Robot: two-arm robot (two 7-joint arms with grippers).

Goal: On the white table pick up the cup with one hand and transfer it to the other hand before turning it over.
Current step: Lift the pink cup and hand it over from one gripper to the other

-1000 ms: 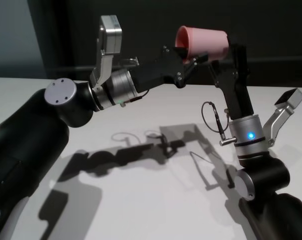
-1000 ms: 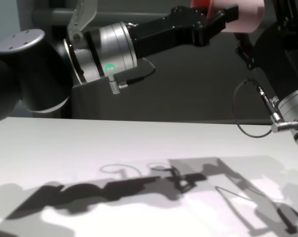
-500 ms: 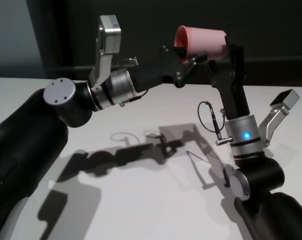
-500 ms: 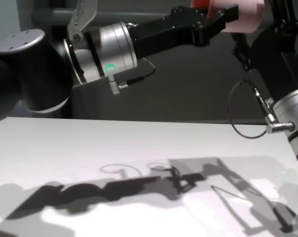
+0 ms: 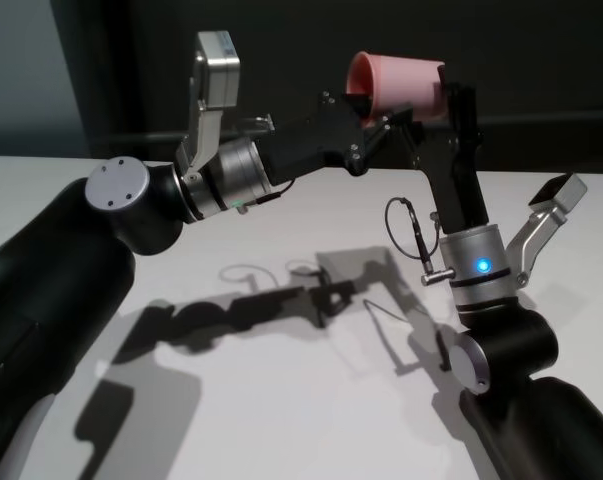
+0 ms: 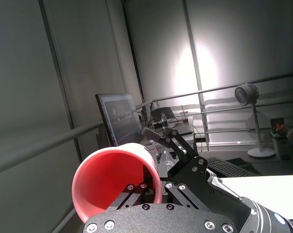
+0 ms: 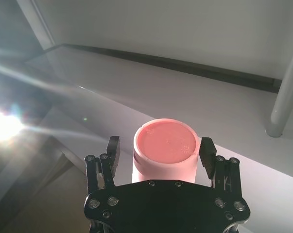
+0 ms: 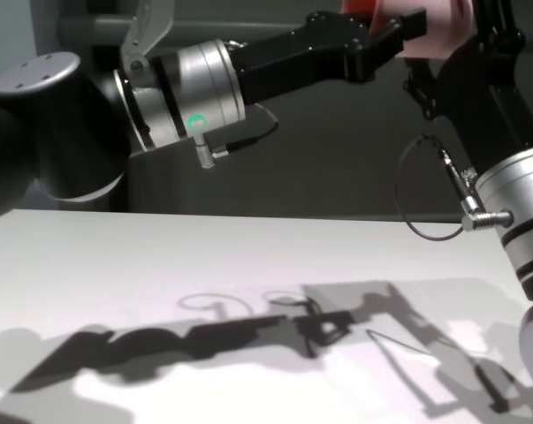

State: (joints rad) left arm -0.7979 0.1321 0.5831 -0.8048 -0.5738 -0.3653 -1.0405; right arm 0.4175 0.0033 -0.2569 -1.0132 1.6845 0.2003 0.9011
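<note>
The pink cup (image 5: 401, 85) is held in the air above the white table (image 5: 281, 400), lying on its side with its mouth towards my left arm. My left gripper (image 5: 376, 115), on the arm with the white-grey wrist casing, is shut on the cup's rim; the left wrist view shows one finger inside the cup (image 6: 105, 182). My right gripper (image 5: 446, 95), on the arm with the looped cable, reaches up at the base end. In the right wrist view its open fingers (image 7: 207, 150) straddle the cup (image 7: 163, 143), with a small gap on one side.
Both arms cast shadows (image 5: 281, 305) on the table's middle. My right arm's elbow and forearm (image 5: 511, 380) stand over the near right of the table. A dark wall lies behind the table's far edge.
My right arm has swung left at about the same tilt, bringing its gripper closer around the cup's base end. My left arm and the cup have stayed in place.
</note>
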